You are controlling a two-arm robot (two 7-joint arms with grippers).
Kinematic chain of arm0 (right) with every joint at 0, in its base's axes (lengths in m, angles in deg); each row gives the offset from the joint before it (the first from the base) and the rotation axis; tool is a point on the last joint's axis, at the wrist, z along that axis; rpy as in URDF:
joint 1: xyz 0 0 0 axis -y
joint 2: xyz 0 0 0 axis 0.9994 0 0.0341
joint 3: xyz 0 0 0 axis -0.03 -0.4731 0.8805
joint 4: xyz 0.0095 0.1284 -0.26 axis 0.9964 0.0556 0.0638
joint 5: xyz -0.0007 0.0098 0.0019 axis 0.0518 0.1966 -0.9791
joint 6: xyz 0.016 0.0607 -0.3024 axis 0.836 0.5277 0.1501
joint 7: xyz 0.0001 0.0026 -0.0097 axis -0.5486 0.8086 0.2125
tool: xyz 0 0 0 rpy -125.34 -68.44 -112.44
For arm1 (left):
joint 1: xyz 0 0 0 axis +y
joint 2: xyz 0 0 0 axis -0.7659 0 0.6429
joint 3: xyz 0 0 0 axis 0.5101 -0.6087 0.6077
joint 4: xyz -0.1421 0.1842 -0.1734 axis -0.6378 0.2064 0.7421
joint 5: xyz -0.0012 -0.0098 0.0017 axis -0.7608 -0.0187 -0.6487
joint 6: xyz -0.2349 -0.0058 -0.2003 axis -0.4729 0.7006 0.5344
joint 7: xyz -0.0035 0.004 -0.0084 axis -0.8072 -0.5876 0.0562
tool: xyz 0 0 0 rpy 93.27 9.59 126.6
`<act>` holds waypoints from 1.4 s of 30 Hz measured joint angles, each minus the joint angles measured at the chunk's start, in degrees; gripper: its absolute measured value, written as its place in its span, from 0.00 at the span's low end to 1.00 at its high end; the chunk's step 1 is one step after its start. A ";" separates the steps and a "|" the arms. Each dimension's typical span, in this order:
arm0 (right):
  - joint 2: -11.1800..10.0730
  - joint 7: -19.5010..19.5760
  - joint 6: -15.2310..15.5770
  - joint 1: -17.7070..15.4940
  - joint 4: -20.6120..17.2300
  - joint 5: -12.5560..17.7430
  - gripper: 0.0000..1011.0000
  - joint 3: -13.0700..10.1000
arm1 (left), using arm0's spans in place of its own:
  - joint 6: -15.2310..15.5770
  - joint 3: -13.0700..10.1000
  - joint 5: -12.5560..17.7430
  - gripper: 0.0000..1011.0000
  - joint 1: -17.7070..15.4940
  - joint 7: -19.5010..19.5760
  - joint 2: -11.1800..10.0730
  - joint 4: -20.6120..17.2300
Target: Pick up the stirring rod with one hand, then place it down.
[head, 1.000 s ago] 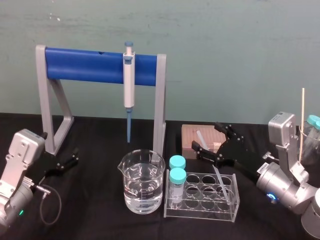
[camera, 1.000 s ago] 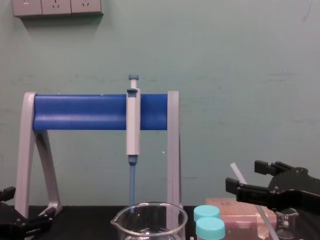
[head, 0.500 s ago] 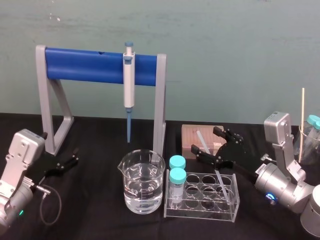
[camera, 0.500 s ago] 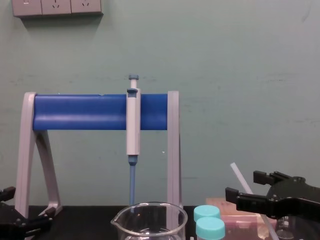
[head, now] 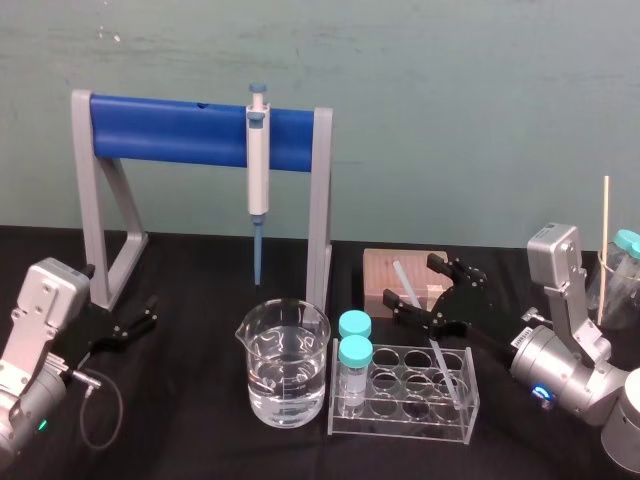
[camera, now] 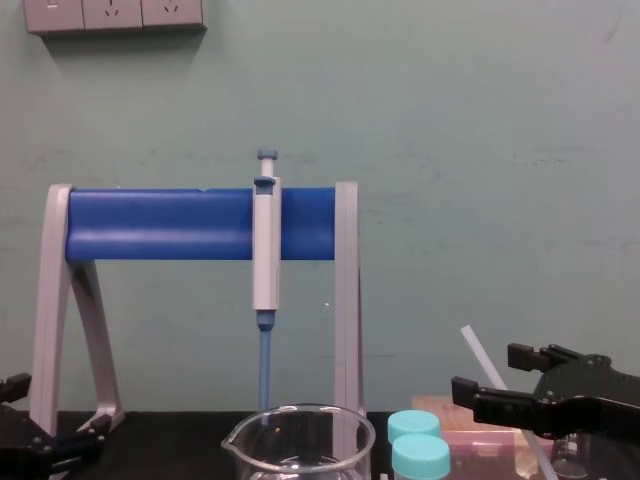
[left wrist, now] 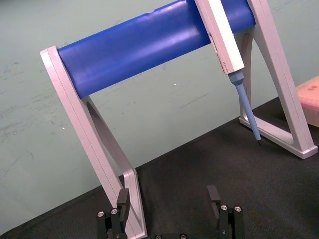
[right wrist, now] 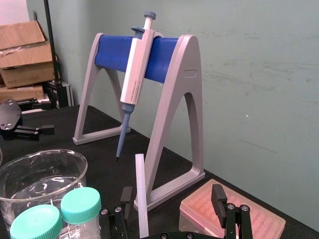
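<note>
Change: right pincer (head: 409, 278) is found slightly lower than a second ago, nearer the tube rack (head: 400, 418).
Stirring rod (head: 446, 368): leant tilted in the clear tube rack on the black worktop (head: 190, 430).
Right pincer: jaws are spread wide, nothing is held; the rod's top is seen between them.
Left pincer (head: 148, 312): parked low at left, jaws spread wide.

Pipette (head: 258, 160) hangs on blue-bar stand (head: 170, 130); water beaker (head: 283, 362) in front, beside rack (head: 405, 400) holding two teal-capped vials (head: 354, 352); pinkish box (head: 385, 275) behind.
</note>
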 joint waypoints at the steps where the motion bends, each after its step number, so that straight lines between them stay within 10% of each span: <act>1: -0.01 0.00 -0.01 0.00 -0.01 0.01 0.99 0.02 | 0.00 0.00 0.00 0.99 0.00 0.00 0.00 0.00; 13: -0.06 0.03 -0.05 -0.04 -0.07 0.06 0.90 0.10 | 0.00 0.00 0.00 0.99 0.00 0.00 0.00 0.00; 42: -0.09 0.08 -0.11 -0.07 -0.11 0.11 0.07 0.14 | 0.00 0.00 0.00 0.99 0.00 0.00 0.00 0.00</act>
